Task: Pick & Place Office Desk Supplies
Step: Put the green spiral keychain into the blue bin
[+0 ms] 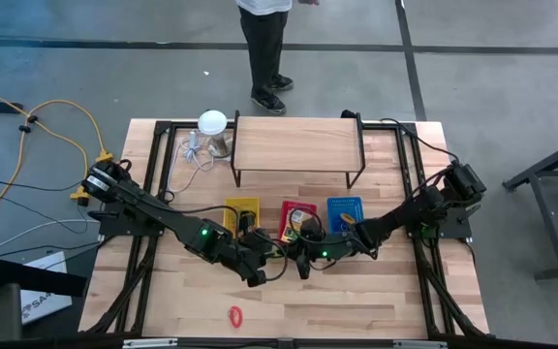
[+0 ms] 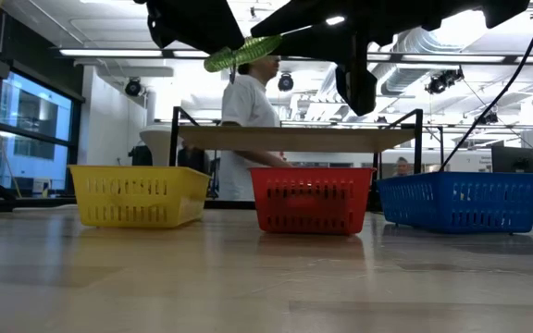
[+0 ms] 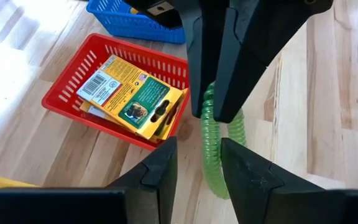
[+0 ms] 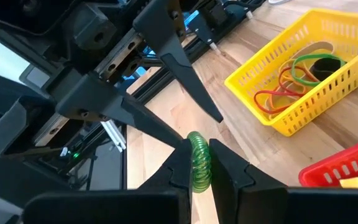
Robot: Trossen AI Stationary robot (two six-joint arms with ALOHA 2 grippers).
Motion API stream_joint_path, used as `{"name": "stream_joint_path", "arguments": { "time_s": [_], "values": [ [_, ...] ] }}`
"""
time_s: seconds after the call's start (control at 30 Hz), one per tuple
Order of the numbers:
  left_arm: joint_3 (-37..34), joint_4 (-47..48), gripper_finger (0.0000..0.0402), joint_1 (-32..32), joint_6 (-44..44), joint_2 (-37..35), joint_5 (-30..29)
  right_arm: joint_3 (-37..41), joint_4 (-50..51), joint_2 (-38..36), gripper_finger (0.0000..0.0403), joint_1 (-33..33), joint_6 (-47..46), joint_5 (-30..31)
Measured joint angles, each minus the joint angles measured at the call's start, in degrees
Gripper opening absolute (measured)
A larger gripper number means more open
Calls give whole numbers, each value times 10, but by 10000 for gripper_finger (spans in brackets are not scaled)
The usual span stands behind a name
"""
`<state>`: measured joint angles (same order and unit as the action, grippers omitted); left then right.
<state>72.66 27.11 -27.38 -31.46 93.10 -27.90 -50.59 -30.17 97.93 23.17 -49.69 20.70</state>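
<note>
Card boxes (image 3: 132,96) in middle basket (image 3: 64,102) — bands (image 4: 294,78) leftward

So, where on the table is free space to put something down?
Free: the front strip of the table, bare except a small red ring. Crowded: the middle, where the left gripper and right gripper meet at a green coiled ring, in front of the yellow basket, red basket and blue basket.
</note>
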Motion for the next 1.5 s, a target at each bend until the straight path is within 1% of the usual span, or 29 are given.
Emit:
{"name": "stream_joint_path", "arguments": {
  "time_s": [0.17, 0.43, 0.87, 1.0, 1.13, 1.37, 1.5],
  "values": [
    [0, 0, 119, 0, 0, 0, 0, 0, 7, 0, 23, 1, 0, -9],
    [0, 0, 119, -3, 0, 0, 0, 0, 63, 0, 23, 6, -17, -15],
    [0, 0, 119, -3, 2, 0, 0, 0, 65, 0, 23, 26, -17, -11],
    [0, 0, 119, -3, 2, 0, 0, 0, 83, -1, 23, 30, -17, -11],
    [0, 0, 119, -3, 1, 0, 9, 0, 128, -19, 23, 31, -24, -4],
    [0, 0, 119, -3, 1, 0, 12, 0, 213, -68, 23, 31, -28, 31],
    [0, 0, 119, -3, 1, 0, 13, 0, 278, -98, 23, 31, -28, 52]
  ]
}}
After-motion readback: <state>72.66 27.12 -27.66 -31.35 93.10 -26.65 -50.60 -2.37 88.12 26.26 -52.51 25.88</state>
